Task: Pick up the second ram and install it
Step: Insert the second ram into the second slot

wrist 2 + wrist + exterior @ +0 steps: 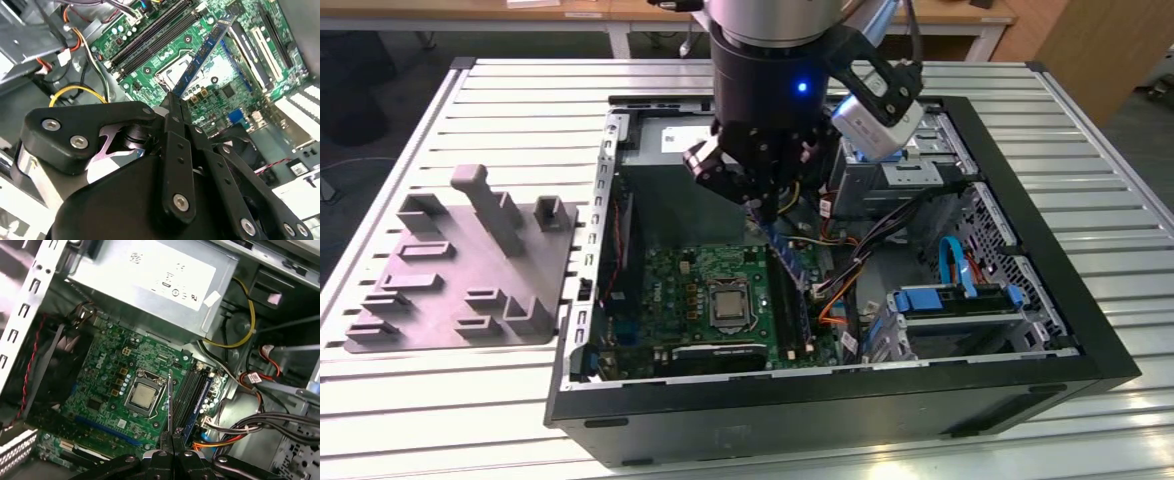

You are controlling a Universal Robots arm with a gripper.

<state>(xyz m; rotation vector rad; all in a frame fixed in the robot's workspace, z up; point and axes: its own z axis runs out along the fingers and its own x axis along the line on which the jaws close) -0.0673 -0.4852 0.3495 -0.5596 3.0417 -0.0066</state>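
My gripper [761, 205] hangs inside the open computer case [854, 395], shut on one end of the second ram [785, 250]. The second ram is a thin blue-green stick with small black chips, and it slants down toward the motherboard [670, 285]. In the second wrist view the ram [202, 52] reaches out from the gripper [172, 100] over the board, beside the long black memory slots [150, 40]. In the first wrist view the ram [170, 400] shows edge-on above the gripper [171, 437], between the processor socket [142, 397] and the slots [191, 392]. It hovers above the board, apart from the slots.
A grey plastic block with upright posts [467, 265] lies on the slatted table at the exterior view's left. The metal power supply [150, 275] sits at the case's far end. Loose cables [854, 262] and a blue drive bay [961, 300] crowd the exterior view's right side of the case.
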